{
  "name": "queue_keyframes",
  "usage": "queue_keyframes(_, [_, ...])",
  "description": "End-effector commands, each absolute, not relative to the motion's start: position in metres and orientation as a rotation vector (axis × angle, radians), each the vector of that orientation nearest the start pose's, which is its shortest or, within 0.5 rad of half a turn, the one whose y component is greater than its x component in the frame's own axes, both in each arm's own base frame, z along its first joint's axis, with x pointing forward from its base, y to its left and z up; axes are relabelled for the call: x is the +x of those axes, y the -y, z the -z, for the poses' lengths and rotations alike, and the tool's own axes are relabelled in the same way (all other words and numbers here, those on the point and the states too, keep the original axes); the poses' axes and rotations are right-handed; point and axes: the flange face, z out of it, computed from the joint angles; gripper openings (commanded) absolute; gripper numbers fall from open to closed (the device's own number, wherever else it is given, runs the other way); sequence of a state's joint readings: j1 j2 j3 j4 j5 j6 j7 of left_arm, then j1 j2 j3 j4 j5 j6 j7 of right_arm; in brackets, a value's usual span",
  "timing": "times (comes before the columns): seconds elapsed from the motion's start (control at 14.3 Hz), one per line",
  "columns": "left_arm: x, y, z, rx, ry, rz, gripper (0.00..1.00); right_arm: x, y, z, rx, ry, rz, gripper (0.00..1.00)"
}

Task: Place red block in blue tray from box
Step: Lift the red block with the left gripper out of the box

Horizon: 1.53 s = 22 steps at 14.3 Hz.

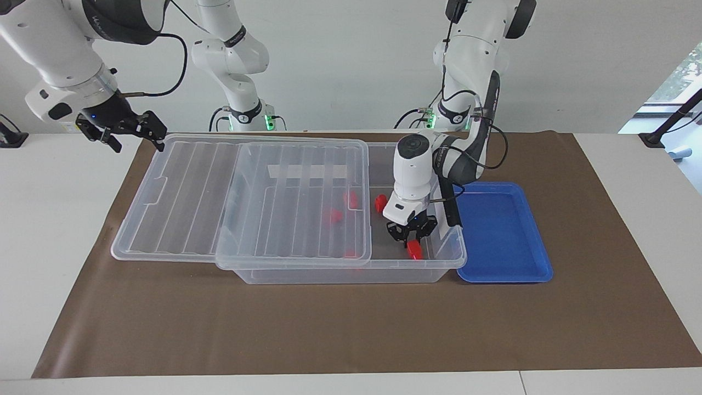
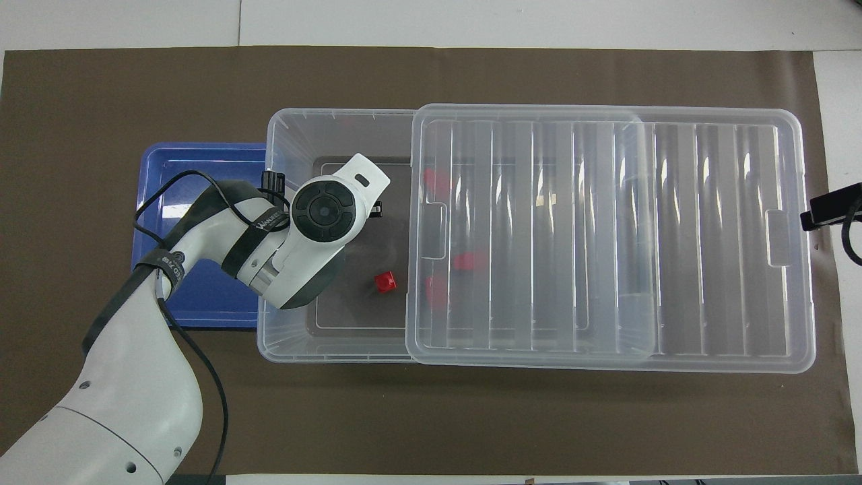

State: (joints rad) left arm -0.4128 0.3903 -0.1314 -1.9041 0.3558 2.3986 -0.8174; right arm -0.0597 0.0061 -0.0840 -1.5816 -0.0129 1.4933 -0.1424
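1. The facing view shows the left gripper (image 1: 412, 235) down inside the large transparent plastic box (image 1: 428, 271), at its uncovered end. Its black fingers are pressed in against a small bright red plastic block (image 1: 414, 250) that sits low in the box, by the wall of the box farthest from the robots.
2. The overhead view hides that grip: the left arm's white wrist covers the gripper and the held block. It does show a second red block (image 2: 385, 281) with a stud on top, lying free on the box floor, nearer to the robots than the left gripper's wrist.
3. The ribbed clear lid (image 1: 208, 197) is slid along the box toward the right arm's end and overhangs it. Three more red blocks show as blurred red patches through the lid, inside the box.
4. The shallow bright blue plastic tray (image 1: 504, 233), rectangular with rounded corners and a raised rim, touches the box's end wall at the left arm's end. It holds no block.
5. The right gripper (image 1: 134, 131) waits in the air by the box lid's corner at the right arm's end, its black fingers spread and holding nothing.
6. The box and tray rest on a matte brown paper sheet (image 1: 329, 329).
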Motion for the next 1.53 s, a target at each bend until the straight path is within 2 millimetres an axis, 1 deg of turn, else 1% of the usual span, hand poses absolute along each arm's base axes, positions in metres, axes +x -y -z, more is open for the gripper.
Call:
queue_keyframes(0.0, [0.548,0.317,-0.342,-3.023,0.081,0.399,0.0,0.536,0.081,-0.611,-3.147,-0.025,-0.141,1.0])
queue_keyframes(0.14, [0.541,0.313,-0.371,-3.004,0.107,0.383,0.0,0.536,0.082,-0.612,-3.148,-0.025,-0.139,1.0])
queue_keyframes(0.28, [0.534,0.316,-0.393,-3.045,0.178,0.347,0.0,0.535,0.082,-0.612,-3.155,-0.028,-0.146,1.0])
queue_keyframes(0.56, [0.52,0.313,-0.44,-3.095,0.276,0.291,0.0,0.534,0.085,-0.612,-3.155,-0.03,-0.146,1.0])
queue_keyframes(0.63, [0.517,0.312,-0.45,-3.114,0.281,0.282,0.0,0.534,0.086,-0.612,-3.154,-0.035,-0.146,1.0])
queue_keyframes(0.7, [0.515,0.31,-0.455,-3.136,0.276,0.253,0.0,0.534,0.087,-0.613,-3.155,-0.035,-0.143,1.0])
queue_keyframes(0.77, [0.513,0.306,-0.467,-3.156,0.26,0.242,0.0,0.534,0.088,-0.613,-3.154,-0.035,-0.143,1.0])
queue_keyframes(0.84, [0.513,0.301,-0.473,-3.162,0.231,0.215,0.0,0.533,0.09,-0.613,-3.154,-0.033,-0.143,1.0])
queue_keyframes(0.91, [0.513,0.291,-0.48,-3.173,0.208,0.192,0.0,0.533,0.091,-0.613,-3.154,-0.028,-0.141,1.0])
queue_keyframes(0.98, [0.52,0.269,-0.49,-3.188,0.227,0.173,0.0,0.533,0.091,-0.613,-3.154,-0.03,-0.141,1.0])
queue_keyframes(1.05, [0.52,0.256,-0.5,-3.199,0.209,0.159,0.0,0.533,0.092,-0.613,-3.154,-0.033,-0.141,1.0])
queue_keyframes(1.12, [0.517,0.247,-0.509,-3.203,0.153,0.153,0.0,0.533,0.092,-0.613,-3.154,-0.033,-0.141,1.0])
queue_keyframes(1.26, [0.526,0.208,-0.517,-3.189,0.1,0.143,0.0,0.533,0.092,-0.612,-3.156,-0.008,-0.132,1.0])
queue_keyframes(1.33, [0.53,0.192,-0.518,-3.185,0.09,0.138,0.0,0.534,0.1,-0.609,-3.16,0.036,-0.12,1.0])
queue_keyframes(1.4, [0.534,0.175,-0.516,-3.18,0.082,0.134,0.0,0.534,0.113,-0.607,-3.163,0.085,-0.087,0.9])
queue_keyframes(1.47, [0.538,0.155,-0.512,-3.175,0.073,0.122,0.0,0.53,0.124,-0.598,-3.156,0.152,-0.094,0.66])
